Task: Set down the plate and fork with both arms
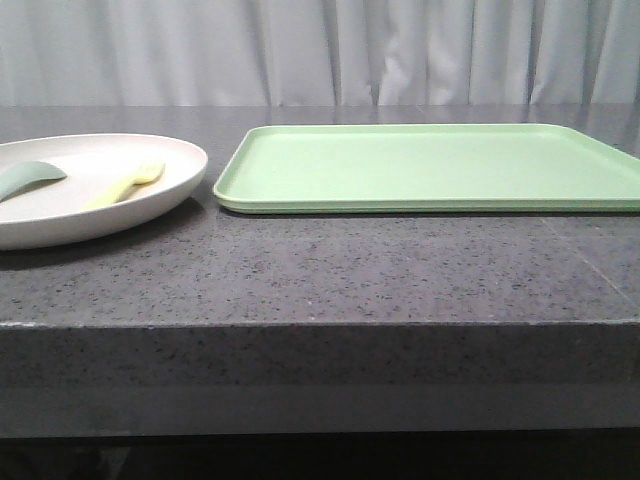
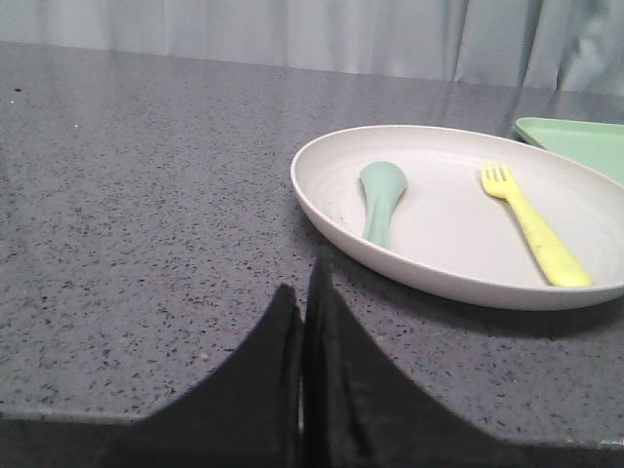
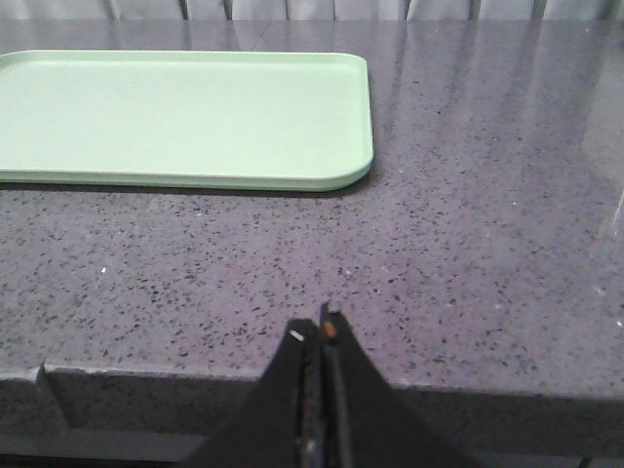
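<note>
The cream plate (image 1: 150, 195) (image 2: 322, 200) lies on the dark counter at the left. In it lies the pale-yellow fork (image 1: 125, 183) (image 2: 534, 230), with a grey-green spoon (image 1: 28, 178) (image 2: 380, 198) beside it. My left gripper (image 2: 304, 283) is shut and empty, low over the counter just short of the plate's rim. Over the counter's front edge sits my right gripper (image 3: 322, 322), shut and empty, a good way short of the tray's corner. Neither gripper shows in the front view.
A flat light-green tray (image 1: 430, 168) (image 3: 195, 117) (image 2: 575, 141) lies right of the plate, with nothing on it. The speckled counter's front edge (image 1: 320, 325) runs across the front view. Grey curtains hang behind.
</note>
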`<state>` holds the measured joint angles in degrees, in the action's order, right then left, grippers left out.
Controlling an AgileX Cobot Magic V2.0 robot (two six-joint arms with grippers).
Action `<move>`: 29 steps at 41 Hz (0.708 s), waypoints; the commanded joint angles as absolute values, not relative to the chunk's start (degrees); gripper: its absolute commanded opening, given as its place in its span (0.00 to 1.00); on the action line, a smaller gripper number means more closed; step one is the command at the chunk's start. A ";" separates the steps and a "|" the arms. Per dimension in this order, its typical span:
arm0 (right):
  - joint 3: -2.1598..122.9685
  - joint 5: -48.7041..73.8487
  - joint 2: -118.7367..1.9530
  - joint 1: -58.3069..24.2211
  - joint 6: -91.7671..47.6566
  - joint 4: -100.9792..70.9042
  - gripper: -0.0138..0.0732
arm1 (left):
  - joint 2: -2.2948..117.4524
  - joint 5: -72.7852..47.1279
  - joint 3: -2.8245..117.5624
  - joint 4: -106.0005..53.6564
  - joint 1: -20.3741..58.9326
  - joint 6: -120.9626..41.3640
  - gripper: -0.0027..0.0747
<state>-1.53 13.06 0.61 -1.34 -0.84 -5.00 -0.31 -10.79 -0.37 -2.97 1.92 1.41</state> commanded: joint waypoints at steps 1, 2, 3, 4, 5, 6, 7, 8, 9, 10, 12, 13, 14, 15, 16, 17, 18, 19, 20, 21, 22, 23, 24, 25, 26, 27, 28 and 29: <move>-1.33 8.12 1.65 -1.42 -1.40 -4.38 0.08 | -1.46 -3.16 -0.45 -2.77 1.87 1.45 0.01; -1.33 7.56 1.65 -1.42 -1.40 -4.38 0.08 | -1.46 -1.80 -0.45 -2.77 1.87 1.45 0.01; -1.33 7.08 1.65 -1.42 -1.40 -4.38 0.08 | -1.46 -1.03 -0.45 -2.77 1.87 1.45 0.01; -1.33 6.29 1.65 -1.42 -1.40 -4.38 0.08 | -1.46 -0.31 -0.45 -2.77 1.87 1.45 0.01; -1.33 5.53 1.65 -1.42 -1.35 -4.38 0.08 | -1.46 0.70 -0.45 -2.77 1.87 1.45 0.01; -1.33 4.64 1.65 -1.42 -1.35 -4.38 0.08 | -1.46 1.72 -0.45 -2.77 1.87 1.45 0.01; -1.33 3.44 1.65 -1.42 -1.35 -4.38 0.08 | -1.46 3.24 -0.45 -2.77 1.87 1.45 0.01; -1.33 2.52 1.65 -1.42 -1.35 -4.38 0.08 | -1.46 4.64 -0.45 -2.77 1.87 1.45 0.01; -1.19 1.50 1.65 -1.42 -1.35 -4.38 0.08 | -1.46 6.02 -0.45 -2.77 1.87 1.45 0.01; -0.96 1.12 1.65 -1.42 -1.24 -4.38 0.08 | -1.46 7.93 -0.45 -2.77 1.87 1.45 0.01; -0.08 0.76 1.65 -1.42 -0.65 -4.38 0.08 | -1.46 10.79 -0.45 -2.77 1.87 1.45 0.01; 0.45 0.70 1.65 -1.42 -0.47 -4.38 0.08 | -1.46 12.28 -0.34 -2.77 1.87 1.45 0.01; 1.23 0.70 1.65 -1.42 0.00 -4.38 0.08 | -1.46 12.89 -0.01 -2.77 1.87 1.45 0.01; 1.93 0.70 1.65 -1.42 0.00 -4.38 0.08 | -1.46 13.11 0.62 -2.77 1.87 1.45 0.01; 2.96 0.76 1.65 -1.42 0.00 -4.38 0.08 | -1.46 12.86 1.15 -2.77 1.87 1.45 0.01; 3.83 0.93 1.65 -1.42 0.00 -4.38 0.08 | -1.46 12.86 1.73 -2.77 1.87 1.45 0.01; 5.16 1.32 1.65 -1.42 0.00 -4.38 0.08 | -1.35 12.60 2.60 -2.77 1.87 1.45 0.01; 6.61 1.77 1.65 -1.42 0.00 -4.38 0.08 | -1.24 12.29 3.36 -2.77 1.87 1.45 0.01; 7.37 2.32 1.65 -1.42 0.00 -4.38 0.08 | -1.24 12.02 4.45 -2.77 1.87 1.45 0.01; 8.96 3.07 1.65 -1.42 0.00 -4.38 0.08 | -0.97 11.63 5.33 -2.77 1.87 1.45 0.01; 10.56 3.72 1.51 -1.42 0.00 -4.38 0.08 | -0.63 11.48 6.60 -2.77 1.87 1.45 0.01; 11.76 4.51 1.31 -1.42 0.00 -4.38 0.08 | -0.04 11.25 7.64 -2.77 1.87 1.45 0.01; 13.38 5.12 0.95 -1.42 0.00 -4.38 0.08 | 0.72 11.13 9.11 -2.77 1.87 1.45 0.01; 14.60 5.98 0.38 -1.42 0.00 -4.38 0.08 | 1.36 10.71 10.63 -2.77 1.87 1.45 0.01; 16.17 6.64 -0.19 -1.42 0.00 -4.38 0.08 | 2.42 10.16 11.82 -2.77 1.87 1.45 0.01; 17.33 7.44 -1.14 -1.42 0.00 -4.38 0.08 | 3.32 9.60 13.53 -2.77 1.87 1.45 0.01; 18.86 8.25 -1.96 -1.42 0.00 -4.38 0.08 | 4.35 8.87 14.84 -2.77 1.87 1.45 0.01; 20.38 8.92 -3.21 -1.42 0.00 -4.38 0.08 | 5.81 7.74 16.17 -2.77 1.87 1.45 0.01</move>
<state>14.65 10.42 0.08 -1.34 0.00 -5.00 1.73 6.01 10.49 -2.87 1.92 1.41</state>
